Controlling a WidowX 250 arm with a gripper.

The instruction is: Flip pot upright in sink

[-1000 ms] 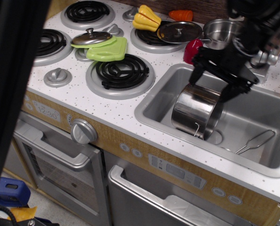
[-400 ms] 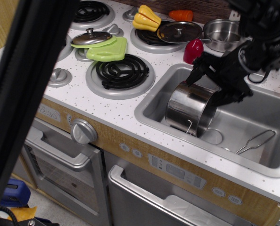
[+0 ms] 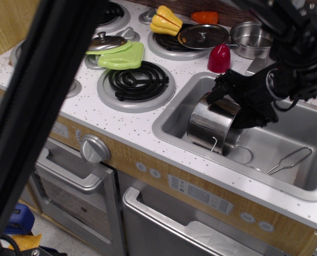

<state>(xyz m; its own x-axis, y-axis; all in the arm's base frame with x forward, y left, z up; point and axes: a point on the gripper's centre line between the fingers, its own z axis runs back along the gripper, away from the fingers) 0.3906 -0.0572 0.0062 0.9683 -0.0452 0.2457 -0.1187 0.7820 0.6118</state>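
Note:
The pot (image 3: pixel 211 125) is a shiny steel cylinder lying tilted on its side at the left end of the sink (image 3: pixel 172 125), with a thin wire handle hanging at its lower edge. My black gripper (image 3: pixel 234 106) comes in from the right. Its jaws straddle the pot's upper end, one finger (image 3: pixel 216 93) at the far left edge and the other on the right side. The gripper looks shut on the pot. The pot's mouth is hidden from me.
A round drain (image 3: pixel 242 155) and a wire utensil (image 3: pixel 290 160) lie on the sink floor to the right. A red toy (image 3: pixel 219 57), a small saucepan (image 3: pixel 252 38) and a lid (image 3: pixel 203 36) stand behind the sink. A dark bar (image 3: pixel 46 106) blocks the left foreground.
My gripper and the pot have shifted slightly left and down in the sink, and the gripper has turned. The dark foreground bar has swung to the right.

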